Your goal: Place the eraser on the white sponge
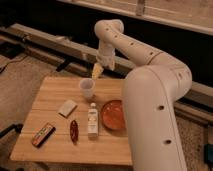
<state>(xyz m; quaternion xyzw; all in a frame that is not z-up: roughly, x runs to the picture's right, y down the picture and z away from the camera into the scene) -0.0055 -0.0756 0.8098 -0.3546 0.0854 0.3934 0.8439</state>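
The eraser (pixel 43 135), a dark flat block with orange-red markings, lies near the front left corner of the wooden table (pixel 55 92). The white sponge (pixel 67 108), a pale square pad, lies flat on the table, behind and to the right of the eraser. My gripper (pixel 97 71) hangs over the table's far edge, just behind the white cup, far from both the eraser and the sponge. It holds nothing that I can see.
A white cup (pixel 87 88) stands near the far edge. A white bottle (pixel 92 120) lies in the middle, a dark red chili-shaped thing (pixel 74 131) to its left, an orange-red bowl (pixel 113 115) to its right. My arm (pixel 150 95) covers the table's right side.
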